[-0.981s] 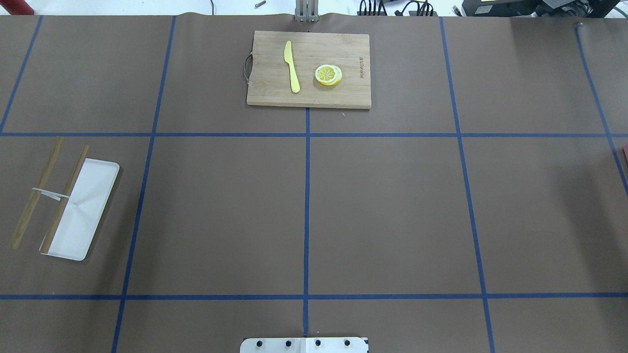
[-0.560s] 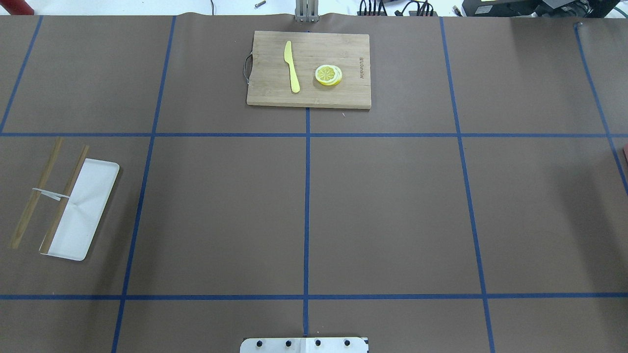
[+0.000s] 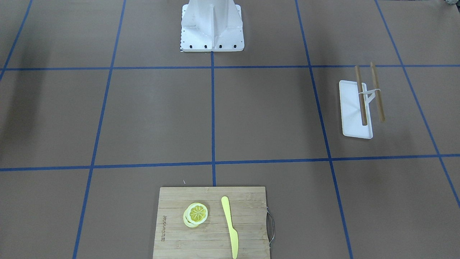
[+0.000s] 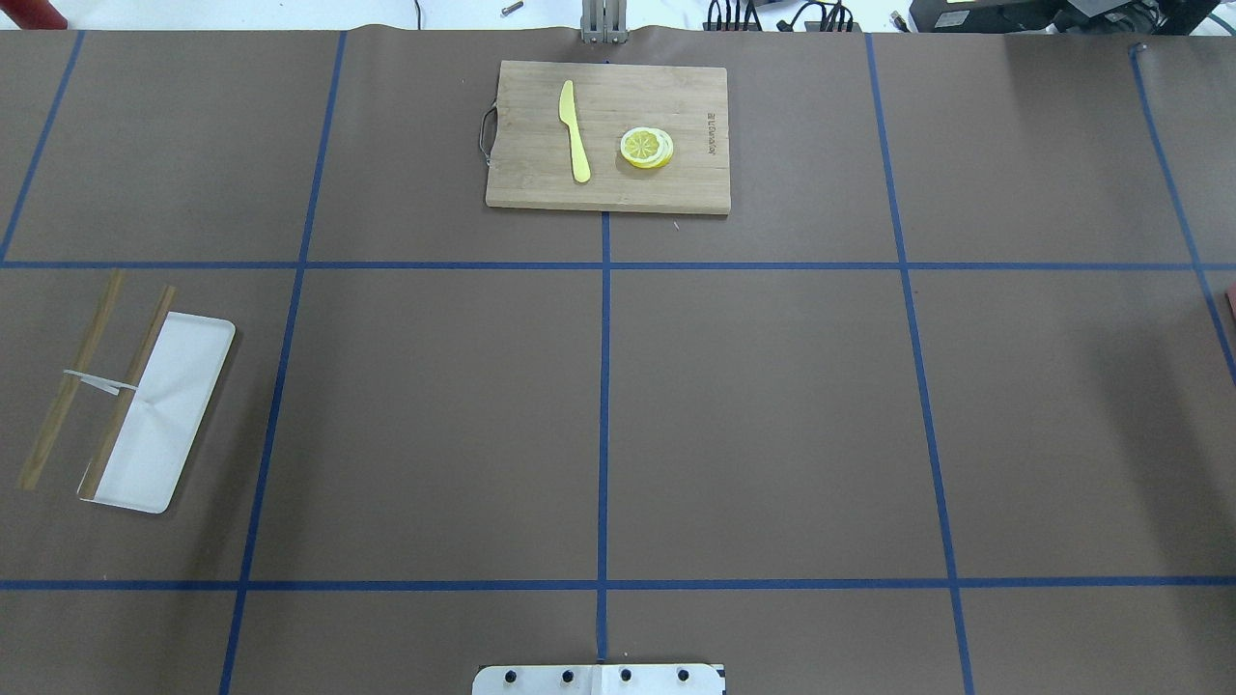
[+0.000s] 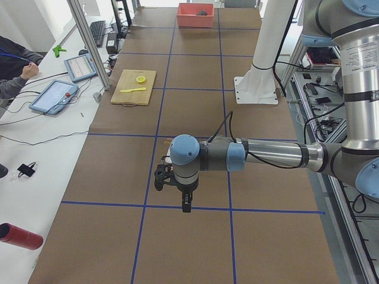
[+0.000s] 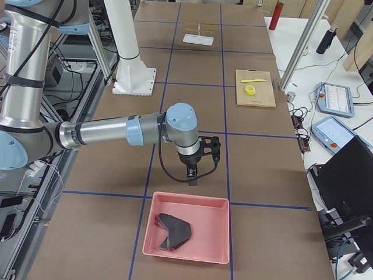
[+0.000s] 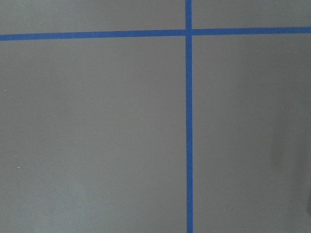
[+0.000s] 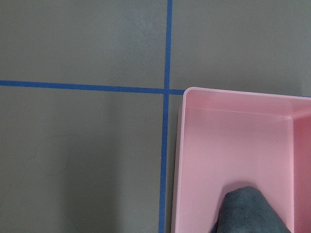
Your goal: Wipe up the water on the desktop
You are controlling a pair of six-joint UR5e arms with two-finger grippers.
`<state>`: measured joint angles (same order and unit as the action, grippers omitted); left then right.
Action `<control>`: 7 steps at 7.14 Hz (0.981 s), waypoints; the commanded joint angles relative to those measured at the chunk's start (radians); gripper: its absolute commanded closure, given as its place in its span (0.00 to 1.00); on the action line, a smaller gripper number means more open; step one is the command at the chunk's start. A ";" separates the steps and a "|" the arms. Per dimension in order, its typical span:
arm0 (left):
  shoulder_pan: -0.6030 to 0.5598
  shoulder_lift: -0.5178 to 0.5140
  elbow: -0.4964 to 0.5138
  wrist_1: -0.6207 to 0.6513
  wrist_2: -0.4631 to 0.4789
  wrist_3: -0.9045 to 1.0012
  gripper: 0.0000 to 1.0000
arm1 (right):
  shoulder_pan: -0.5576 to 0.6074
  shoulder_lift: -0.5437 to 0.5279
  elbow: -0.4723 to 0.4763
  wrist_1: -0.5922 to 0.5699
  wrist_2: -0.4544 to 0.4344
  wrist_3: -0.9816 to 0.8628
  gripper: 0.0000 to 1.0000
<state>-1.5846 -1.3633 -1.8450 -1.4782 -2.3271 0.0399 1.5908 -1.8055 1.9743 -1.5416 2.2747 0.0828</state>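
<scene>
The brown desktop (image 4: 772, 415) with blue tape lines also shows in the front view (image 3: 266, 115). No water stands out on it; the right wrist view shows only a faint curved outline (image 8: 51, 153). My left gripper (image 5: 185, 204) hangs well above the desktop at the robot's left end. My right gripper (image 6: 193, 177) hangs just before a pink bin (image 6: 218, 204) that holds a dark grey cloth (image 6: 172, 230). The cloth (image 8: 248, 211) and bin rim (image 8: 233, 94) show in the right wrist view. Both grippers show only in the side views, so I cannot tell whether they are open or shut.
A bamboo cutting board (image 4: 676, 183) at the far middle carries a yellow knife (image 4: 574, 130) and lemon slices (image 4: 646, 147). A white tray (image 4: 179, 405) with two wooden sticks (image 4: 68, 391) lies at the left. The robot's white base (image 3: 212, 25) stands at the near edge.
</scene>
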 commanded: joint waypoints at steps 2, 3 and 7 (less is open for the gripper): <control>0.000 -0.003 0.006 -0.001 0.000 0.000 0.01 | 0.000 0.000 0.004 0.000 0.000 0.000 0.00; 0.000 -0.003 0.006 -0.001 0.000 0.000 0.01 | -0.002 0.000 0.005 0.000 0.000 0.000 0.00; 0.000 -0.007 0.015 -0.001 0.000 0.000 0.01 | -0.009 -0.001 0.005 0.000 0.000 0.000 0.00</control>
<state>-1.5846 -1.3683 -1.8337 -1.4788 -2.3271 0.0399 1.5834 -1.8057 1.9788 -1.5416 2.2749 0.0828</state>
